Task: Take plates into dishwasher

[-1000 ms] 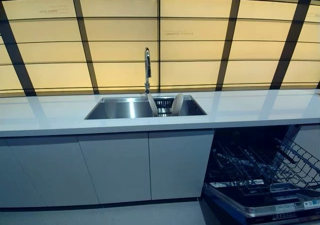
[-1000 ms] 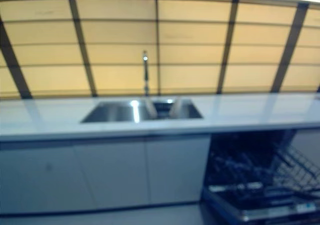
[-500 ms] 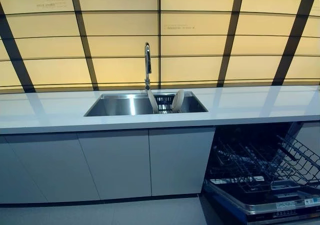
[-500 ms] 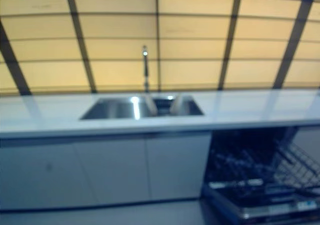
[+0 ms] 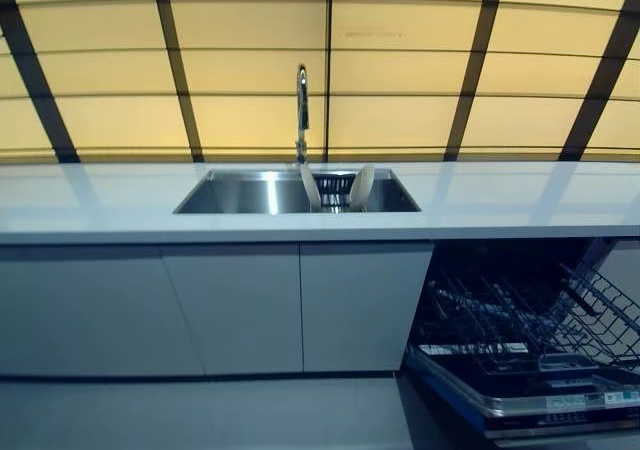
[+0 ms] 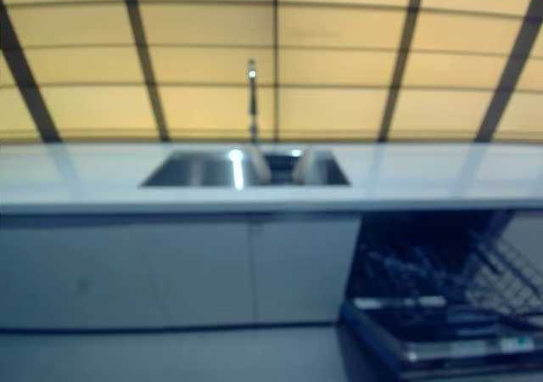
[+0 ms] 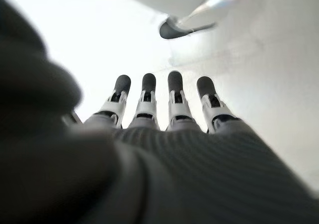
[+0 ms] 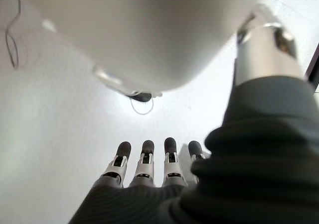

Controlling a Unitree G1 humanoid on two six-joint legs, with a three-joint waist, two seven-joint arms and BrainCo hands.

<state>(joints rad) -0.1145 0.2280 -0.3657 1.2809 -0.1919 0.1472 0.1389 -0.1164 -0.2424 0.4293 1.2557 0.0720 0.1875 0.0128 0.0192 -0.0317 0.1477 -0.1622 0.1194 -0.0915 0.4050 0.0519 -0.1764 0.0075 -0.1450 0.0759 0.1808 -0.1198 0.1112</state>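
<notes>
A: Where are the plates?

B: Two pale plates (image 5: 311, 187) (image 5: 361, 186) stand on edge in a dark rack (image 5: 336, 185) in the right part of the steel sink (image 5: 240, 194), tilted apart from each other. The tap (image 5: 301, 110) rises just behind them.

A: And the dishwasher?

B: The dishwasher (image 5: 520, 330) is under the white counter (image 5: 100, 205), to the right of the grey cabinets (image 5: 235, 305). Its door (image 5: 540, 405) is folded down and the wire basket (image 5: 530, 315) is pulled out over it. The basket looks empty, though it is dark in there.

A: The hands?

B: Neither shows in the head views. In its wrist view the left hand (image 7: 164, 114) has its fingers straight in a row, holding nothing, with pale floor beyond. The right hand (image 8: 149, 171) is the same: fingers straight, nothing in them.
</notes>
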